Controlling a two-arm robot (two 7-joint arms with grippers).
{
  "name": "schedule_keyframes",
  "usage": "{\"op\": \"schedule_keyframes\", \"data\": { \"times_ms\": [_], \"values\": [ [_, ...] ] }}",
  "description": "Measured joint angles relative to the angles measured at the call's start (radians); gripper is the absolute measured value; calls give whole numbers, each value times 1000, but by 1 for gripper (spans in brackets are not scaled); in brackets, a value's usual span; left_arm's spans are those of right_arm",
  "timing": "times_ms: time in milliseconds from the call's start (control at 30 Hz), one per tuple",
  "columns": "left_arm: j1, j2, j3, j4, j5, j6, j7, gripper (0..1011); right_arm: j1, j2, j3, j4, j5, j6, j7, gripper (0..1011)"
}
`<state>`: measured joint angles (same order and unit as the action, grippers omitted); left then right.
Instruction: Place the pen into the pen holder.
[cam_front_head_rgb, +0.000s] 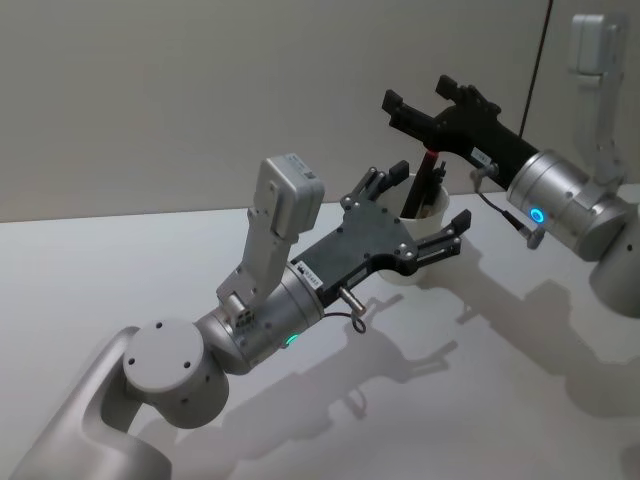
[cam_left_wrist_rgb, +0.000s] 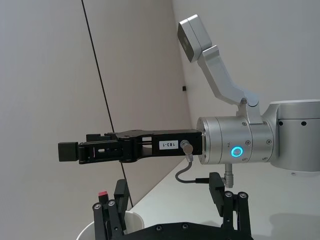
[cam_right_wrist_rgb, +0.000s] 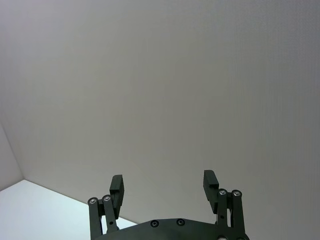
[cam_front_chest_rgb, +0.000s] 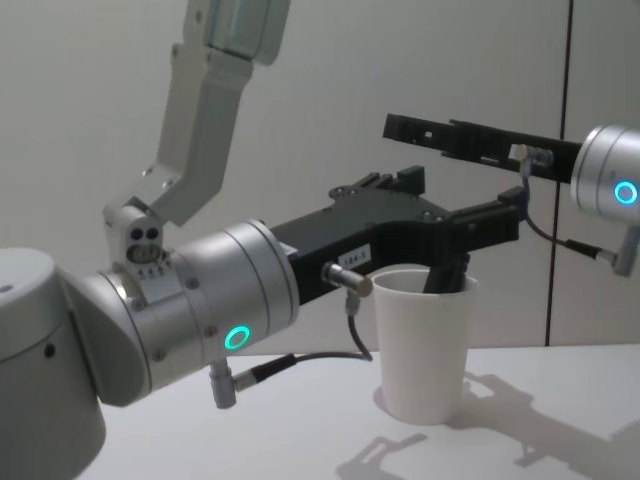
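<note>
The pen holder (cam_front_head_rgb: 432, 214), a white paper cup, stands on the white table (cam_front_head_rgb: 500, 380); I also see it from the side (cam_front_chest_rgb: 424, 345). The pen (cam_front_head_rgb: 425, 185), dark with a red top end, leans inside it, its tip poking above the rim (cam_left_wrist_rgb: 102, 193). My left gripper (cam_front_head_rgb: 436, 192) is open, with both fingers higher than the cup's mouth and apart from the pen. My right gripper (cam_front_head_rgb: 418, 92) hovers above and behind the cup, open and empty (cam_right_wrist_rgb: 163, 182).
A plain wall with a dark vertical seam (cam_left_wrist_rgb: 102, 90) rises just behind the table. The left forearm (cam_front_head_rgb: 270, 320) stretches across the table's middle, and the right arm's body (cam_front_head_rgb: 575, 210) stands at the right.
</note>
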<state>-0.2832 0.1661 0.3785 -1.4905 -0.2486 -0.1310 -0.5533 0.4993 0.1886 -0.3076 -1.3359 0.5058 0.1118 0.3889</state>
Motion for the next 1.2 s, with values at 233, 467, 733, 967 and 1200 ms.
{"op": "schedule_keyframes", "data": {
  "times_ms": [233, 467, 733, 967, 1200],
  "values": [
    [0, 4, 1, -2, 0, 2, 9, 1001, -4, 1, 0, -3, -3, -1, -2, 1001],
    [5, 26, 9, -16, 4, 16, 64, 1001, -51, 14, 8, -42, -22, -8, -31, 1001],
    [15, 69, 25, -44, 14, 47, 174, 1001, -127, 36, 20, -106, -54, -20, -79, 1001],
    [23, 106, 38, -66, 23, 70, 265, 1001, -194, 56, 31, -163, -83, -30, -121, 1001],
    [30, 142, 50, -90, 31, 94, 356, 1001, -269, 78, 43, -226, -114, -41, -168, 1002]
  ]
}}
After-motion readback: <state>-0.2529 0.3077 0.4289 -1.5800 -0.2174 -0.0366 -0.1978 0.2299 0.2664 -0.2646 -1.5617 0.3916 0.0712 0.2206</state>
